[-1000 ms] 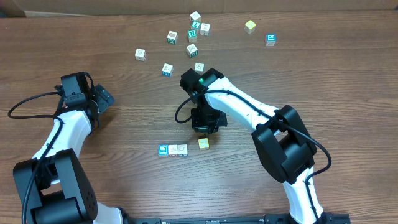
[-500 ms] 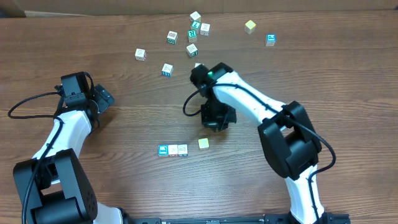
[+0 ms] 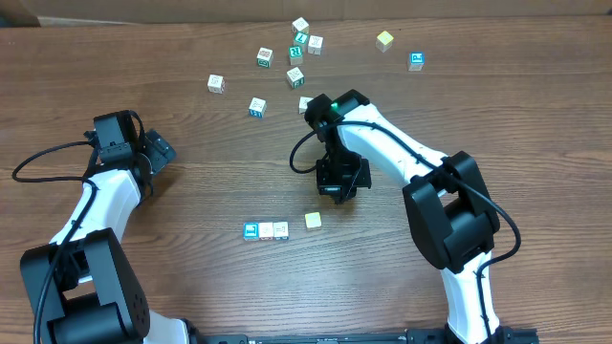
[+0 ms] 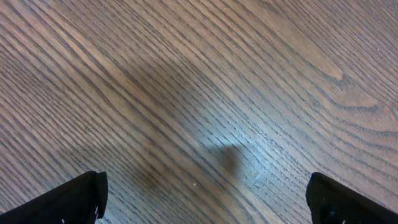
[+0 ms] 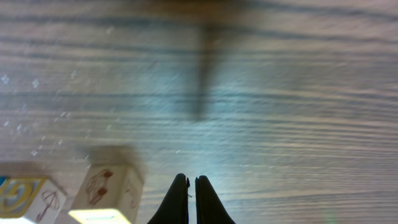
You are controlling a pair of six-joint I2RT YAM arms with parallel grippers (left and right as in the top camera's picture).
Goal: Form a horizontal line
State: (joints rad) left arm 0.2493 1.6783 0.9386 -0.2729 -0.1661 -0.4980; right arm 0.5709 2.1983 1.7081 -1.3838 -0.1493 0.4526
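Progress: horizontal line (image 3: 266, 230) of three touching letter cubes; pale yellow cube (image 3: 313, 221) near, unjoined. Right gripper (image 5: 191, 196) closed, empty; left gripper (image 3: 161, 150) wide.

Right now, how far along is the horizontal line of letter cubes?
Done: three small letter cubes, the blue-faced one leftmost, touch in a row. In hand: nothing; the right tool is shut and empty. Left: the pale yellow cube lies apart from the row's right end.
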